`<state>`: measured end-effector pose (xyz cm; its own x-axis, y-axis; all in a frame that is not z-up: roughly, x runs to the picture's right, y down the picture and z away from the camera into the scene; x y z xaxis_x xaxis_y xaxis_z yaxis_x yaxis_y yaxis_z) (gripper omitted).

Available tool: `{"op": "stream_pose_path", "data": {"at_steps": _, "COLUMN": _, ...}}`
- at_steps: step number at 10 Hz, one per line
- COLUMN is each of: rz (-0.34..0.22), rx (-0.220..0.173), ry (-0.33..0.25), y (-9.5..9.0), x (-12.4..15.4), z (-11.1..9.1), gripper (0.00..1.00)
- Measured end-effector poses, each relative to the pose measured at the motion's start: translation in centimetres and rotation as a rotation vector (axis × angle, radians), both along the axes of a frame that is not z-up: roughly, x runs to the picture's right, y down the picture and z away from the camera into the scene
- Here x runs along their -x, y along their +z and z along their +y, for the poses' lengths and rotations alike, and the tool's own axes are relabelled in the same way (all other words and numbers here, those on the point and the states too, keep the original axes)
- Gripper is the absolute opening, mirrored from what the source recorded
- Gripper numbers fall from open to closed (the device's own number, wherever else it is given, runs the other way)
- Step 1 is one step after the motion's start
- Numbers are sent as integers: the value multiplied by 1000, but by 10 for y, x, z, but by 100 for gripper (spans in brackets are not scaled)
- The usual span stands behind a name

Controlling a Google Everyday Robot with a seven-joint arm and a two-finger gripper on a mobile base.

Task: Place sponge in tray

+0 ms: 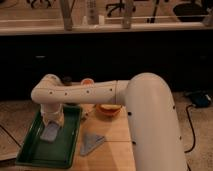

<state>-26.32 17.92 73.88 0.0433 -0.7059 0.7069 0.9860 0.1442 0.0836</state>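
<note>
While the gripper (53, 121) is poised over the tray (30, 148), its grip cannot be told; the sponge (50, 132) is seen directly below it

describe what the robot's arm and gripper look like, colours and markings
The arm is a thick, smooth, glossy white tube with rounded joints, widening into a bulky rounded segment nearest the camera. A row of small dark dots runs along the horizontal link. No loose cables show on it. The gripper, white like the arm, hangs over the large dark green rectangular tray; its finer details are unclear.
</note>
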Motion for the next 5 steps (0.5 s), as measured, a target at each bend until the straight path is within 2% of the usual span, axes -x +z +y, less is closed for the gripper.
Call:
{"op": "stream_pose_path", "data": {"at_steps": 1, "rz": -2, "rx": 0, "ry": -1, "y": 0, "x": 0, "z": 0, "gripper": 52}}
{"op": "stream_pose_path", "data": {"at_steps": 3, "rz": -8, "rx": 0, "ry": -3, "y": 0, "x": 1, "z": 0, "gripper": 74}}
{"op": "stream_pose_path", "data": {"at_steps": 5, "rz": -13, "rx": 0, "ry": -7, "y": 0, "x": 4, "z": 0, "gripper": 80}}
